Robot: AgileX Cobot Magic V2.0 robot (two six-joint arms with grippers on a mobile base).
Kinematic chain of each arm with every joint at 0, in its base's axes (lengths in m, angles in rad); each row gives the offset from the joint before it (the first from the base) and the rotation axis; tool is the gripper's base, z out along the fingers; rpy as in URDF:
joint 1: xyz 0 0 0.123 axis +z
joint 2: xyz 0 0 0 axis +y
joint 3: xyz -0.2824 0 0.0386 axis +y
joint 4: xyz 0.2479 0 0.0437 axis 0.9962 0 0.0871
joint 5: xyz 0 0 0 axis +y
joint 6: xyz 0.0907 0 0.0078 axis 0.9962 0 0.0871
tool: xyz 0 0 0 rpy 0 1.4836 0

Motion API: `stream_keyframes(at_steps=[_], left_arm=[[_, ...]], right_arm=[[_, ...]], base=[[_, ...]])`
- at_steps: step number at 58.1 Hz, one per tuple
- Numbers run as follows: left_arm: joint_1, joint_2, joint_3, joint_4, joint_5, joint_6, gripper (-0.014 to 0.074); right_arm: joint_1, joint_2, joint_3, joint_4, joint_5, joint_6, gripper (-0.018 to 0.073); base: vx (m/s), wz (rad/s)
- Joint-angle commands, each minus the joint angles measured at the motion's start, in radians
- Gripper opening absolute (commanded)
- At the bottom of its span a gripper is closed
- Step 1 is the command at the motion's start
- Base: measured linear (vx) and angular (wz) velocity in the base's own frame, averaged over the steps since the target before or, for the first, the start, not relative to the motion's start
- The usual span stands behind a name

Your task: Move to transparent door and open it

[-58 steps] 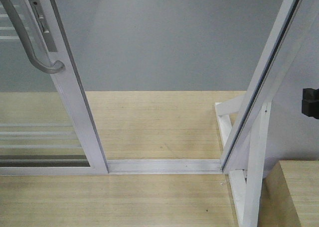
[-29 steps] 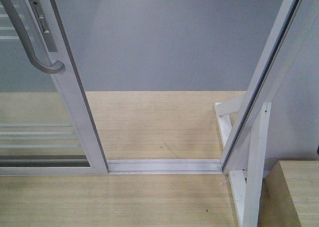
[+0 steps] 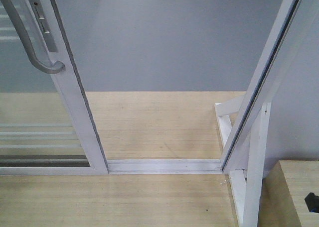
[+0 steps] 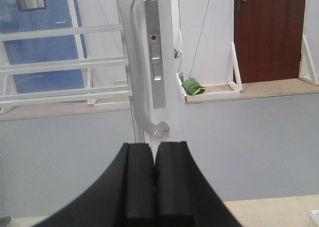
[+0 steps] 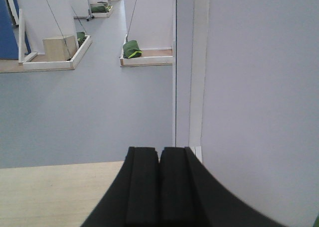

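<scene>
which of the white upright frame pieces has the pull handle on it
The left white door stile carries the curved silver-grey pull handle; the slanted right post is bare.

One transparent door [image 3: 65, 87], one curved pull handle [image 3: 27, 43], two grippers, left gripper [image 4: 153, 179] and right gripper [image 5: 159, 184], and several green bags [image 5: 132, 50] beyond.

Glossy white-framed clear-glass transparent door [image 3: 75, 112], curved silver-grey pull handle [image 3: 27, 43]; pale wood-grain floor boards [image 3: 149, 122]; grey-blue floor [image 3: 164, 43]; black left gripper [image 4: 153, 172].
</scene>
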Motion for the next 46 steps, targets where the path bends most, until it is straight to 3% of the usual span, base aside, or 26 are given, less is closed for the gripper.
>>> stream_keyframes(at_steps=[1, 19, 46], left_arm=[[0.002, -0.015, 0.016, -0.009, -0.082, -0.009, -0.0008], [0.002, -0.013, 0.015, -0.009, -0.082, -0.009, -0.0006], [0.002, -0.013, 0.015, -0.009, -0.082, -0.009, -0.0006]], right_arm=[[-0.006, -0.021, 0.006, 0.01, -0.065, -0.022, -0.0008], [-0.006, -0.019, 0.005, 0.079, -0.09, -0.021, -0.0006], [-0.006, -0.019, 0.005, 0.078, -0.081, -0.021, -0.0006]], base=[[0.0, 0.0], [0.0, 0.0], [0.0, 0.0]])
